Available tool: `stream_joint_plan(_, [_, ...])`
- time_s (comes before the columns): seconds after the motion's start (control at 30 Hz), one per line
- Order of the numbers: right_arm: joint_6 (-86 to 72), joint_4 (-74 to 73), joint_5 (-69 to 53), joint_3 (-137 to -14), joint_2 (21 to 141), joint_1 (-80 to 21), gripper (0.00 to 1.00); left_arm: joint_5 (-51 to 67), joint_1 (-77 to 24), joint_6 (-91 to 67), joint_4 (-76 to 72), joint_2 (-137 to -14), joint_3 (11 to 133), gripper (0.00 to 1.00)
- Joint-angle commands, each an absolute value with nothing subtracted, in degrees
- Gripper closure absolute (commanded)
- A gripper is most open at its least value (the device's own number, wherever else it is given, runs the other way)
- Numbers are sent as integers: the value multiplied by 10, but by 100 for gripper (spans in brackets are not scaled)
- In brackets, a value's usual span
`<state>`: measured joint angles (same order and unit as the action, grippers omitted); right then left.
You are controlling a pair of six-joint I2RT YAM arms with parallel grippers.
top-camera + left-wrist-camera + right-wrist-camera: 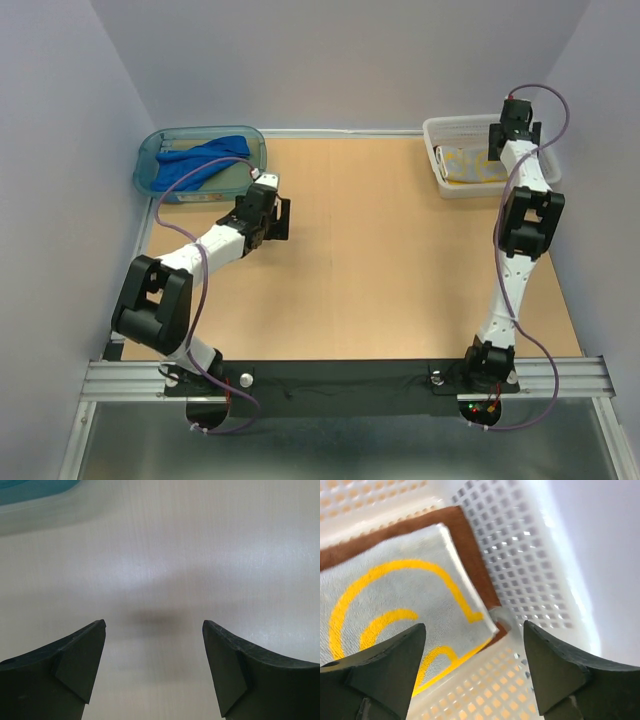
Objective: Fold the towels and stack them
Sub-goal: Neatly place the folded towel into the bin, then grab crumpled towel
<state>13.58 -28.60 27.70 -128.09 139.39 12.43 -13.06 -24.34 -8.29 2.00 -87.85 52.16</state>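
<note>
While the right gripper (474,625) hangs open and empty over the white basket (520,555), the folded yellow towel (385,605) lies flat inside it on the rust-brown towel (465,535), long axis running left to right. The blue towel (200,160) lies crumpled lengthwise along the teal tub (148,178). The left gripper (154,622) is open above the table (200,555).

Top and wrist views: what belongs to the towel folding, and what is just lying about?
Job: blue towel; yellow-patterned towel, lying on the rust-brown towel.
Just there: teal tub holding the blue one; white basket holding the other two.
</note>
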Motion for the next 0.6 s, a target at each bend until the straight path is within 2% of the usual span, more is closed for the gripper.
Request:
stream_joint_plan(0.0, [50,-241,324,-1267,1290,126,12,-160,-246,-94,30,-817,551,10])
stream_joint_plan(0.1, [3,-241,238,-1190,1227,126,4,-184,-236,-106,47,-781,581,10])
stream_joint_plan(0.23, [-76,-241,103,-1079,1101,126,0,-226,-193,-123,97,-781,645,10])
stream_joint_plan(0.27, [-93,-239,51,-1040,1083,124,0,-231,-169,-131,115,-794,670,5])
stream_joint_plan(0.3, [-102,-239,33,-1016,1064,121,0,-241,-157,-134,123,-803,684,4])
stream_joint_plan(0.57, [-134,-193,-102,-824,906,61,0,-237,-45,-148,156,-970,858,4])
